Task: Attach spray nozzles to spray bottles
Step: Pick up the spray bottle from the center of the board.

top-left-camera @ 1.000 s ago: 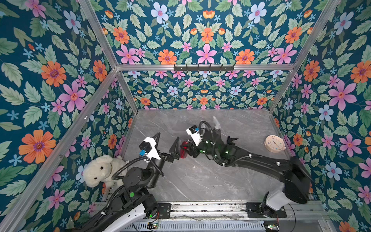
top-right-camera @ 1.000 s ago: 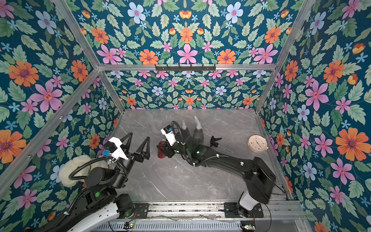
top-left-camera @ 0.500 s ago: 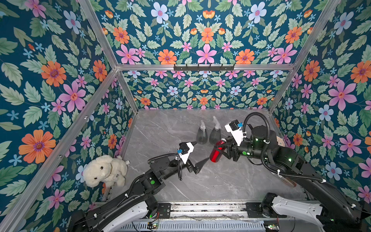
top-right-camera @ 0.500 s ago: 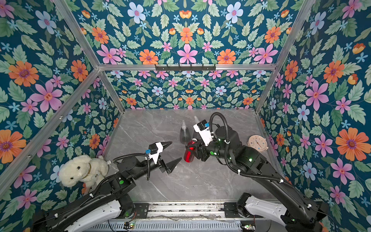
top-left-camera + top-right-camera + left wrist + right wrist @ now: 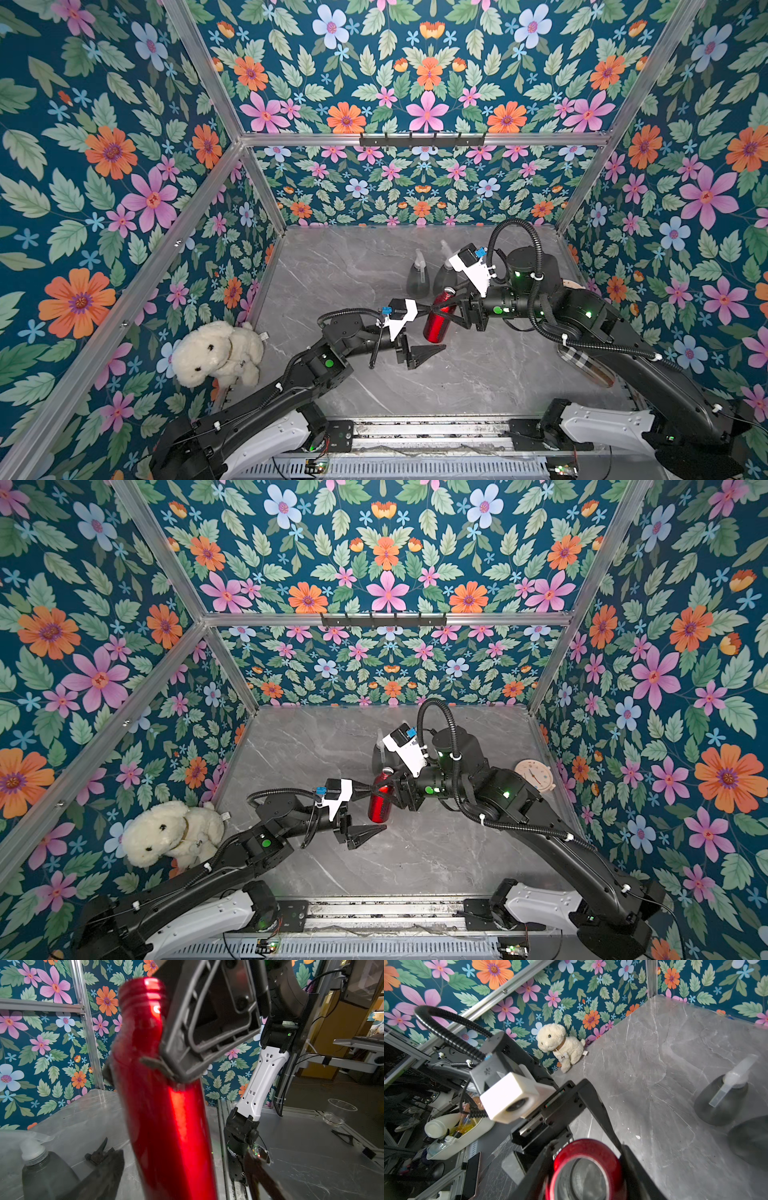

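Note:
The red spray bottle leans in mid-table with its threaded mouth open and no nozzle on it. My right gripper is shut on its upper body; in the right wrist view the red rim sits between the fingers. My left gripper is open and straddles the lower body, with gaps on both sides. Two smoky-grey spray bottles stand behind, each with a whitish spray nozzle on top. A small black spray nozzle lies on the table beside them.
A white plush dog sits against the left wall. A pale round dial lies by the right wall. A striped thing with a brown edge lies under the right arm. Flowered walls close in three sides of the grey marble table.
The right arm has carried the red bottle from left of centre to mid-table. The left arm has swung in from the left, and its jaws now straddle the bottle and have narrowed.

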